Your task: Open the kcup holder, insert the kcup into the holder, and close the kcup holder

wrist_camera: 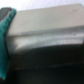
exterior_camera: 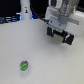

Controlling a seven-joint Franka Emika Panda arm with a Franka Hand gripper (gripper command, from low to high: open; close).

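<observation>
The kcup (exterior_camera: 23,65), a small round pod with a bright green top, lies on the white table (exterior_camera: 45,60) near the front of the exterior view's left. My gripper (exterior_camera: 60,36) hangs well away from it, toward the back at the exterior view's right. Its two dark fingers (exterior_camera: 50,32) stand apart, open, with the kcup holder between them. The wrist view is filled by a blurred grey-and-black boxy surface, which looks like the kcup holder (wrist_camera: 50,35) seen from very close. In the exterior view the arm hides part of the holder.
A white bottle-like post (exterior_camera: 25,11) stands at the back of the exterior view's left. A teal shape (wrist_camera: 5,45) shows at one edge of the wrist view, too blurred to name. Dark clutter (exterior_camera: 7,20) lines the back edge.
</observation>
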